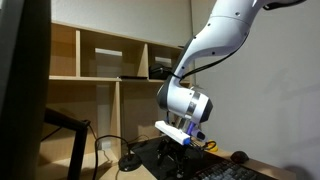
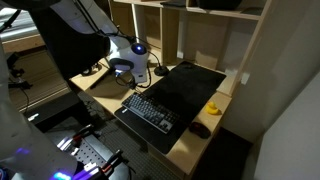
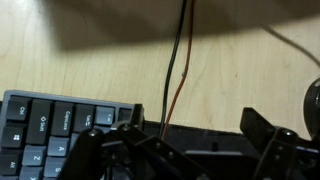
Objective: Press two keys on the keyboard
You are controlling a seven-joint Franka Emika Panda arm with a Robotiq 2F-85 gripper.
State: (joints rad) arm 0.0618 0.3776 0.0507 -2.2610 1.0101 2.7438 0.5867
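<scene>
Judging by how things lie, the approach is taken to be the step in hand: the end effector [image 3: 180, 152] is seen in the wrist view with its fingers spread wide, held over one end of the keyboard [image 3: 45, 125], and no key appears to be touched. The keyboard is laid on the black desk mat [image 2: 188, 82]. Next, a shift over the keys and a gentle descent of one fingertip onto a single key are called for.

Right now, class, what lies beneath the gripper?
In the wrist view, one end of the keyboard, the wooden desk and two thin cables lie below the gripper. Its fingers cover the keys nearest them.
</scene>
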